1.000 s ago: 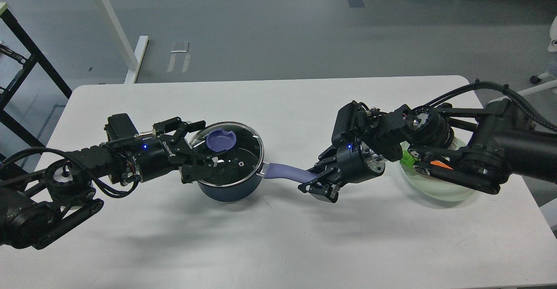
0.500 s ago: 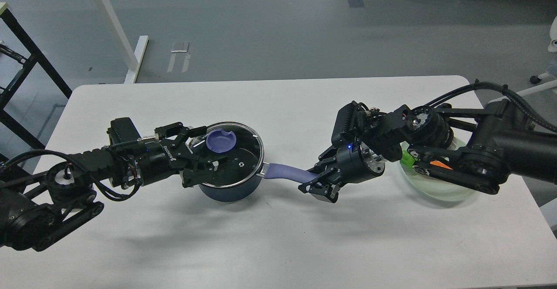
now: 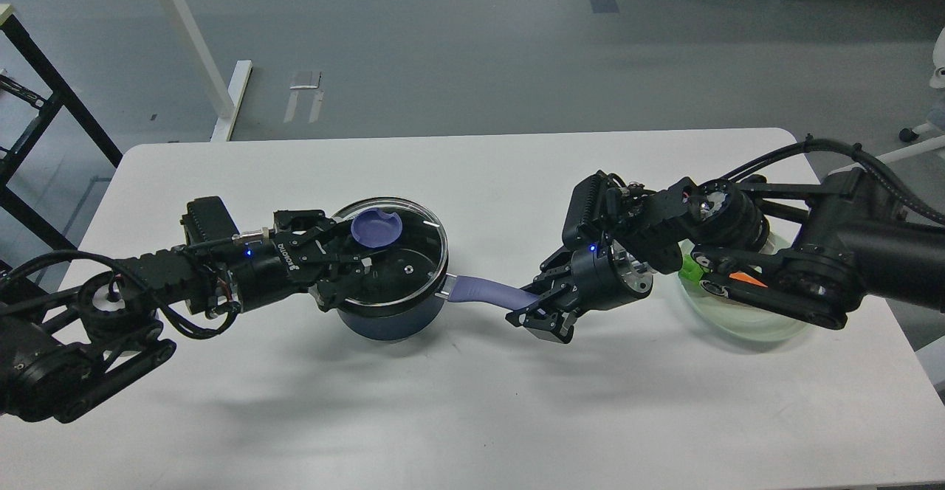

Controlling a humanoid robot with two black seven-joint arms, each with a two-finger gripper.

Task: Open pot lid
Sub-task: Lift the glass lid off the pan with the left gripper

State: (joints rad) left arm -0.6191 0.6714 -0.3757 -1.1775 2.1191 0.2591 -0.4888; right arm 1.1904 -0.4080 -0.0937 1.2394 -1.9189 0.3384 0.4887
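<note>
The dark navy pot (image 3: pixel 387 322) stands on the white table (image 3: pixel 472 173), its purple handle (image 3: pixel 483 291) pointing right. The clear glass lid (image 3: pixel 410 268) with a steel rim lies over the pot, slightly raised and tilted. My left gripper (image 3: pixel 359 245) comes in from the left and is shut on the lid's purple-blue knob (image 3: pixel 378 228), its fingers on either side of the knob's left part. My right gripper (image 3: pixel 537 311) is shut on the far end of the handle, hiding its hole.
A pale green glass plate (image 3: pixel 738 322) with a carrot (image 3: pixel 744 280) sits at the right, partly under my right arm. Both arms lie low over the table. Table legs and a dark frame stand on the floor at the far left.
My left gripper's fingers have closed in on the knob. The lid has shifted up and slightly away from the pot's near rim. The right gripper and the pot have not moved.
</note>
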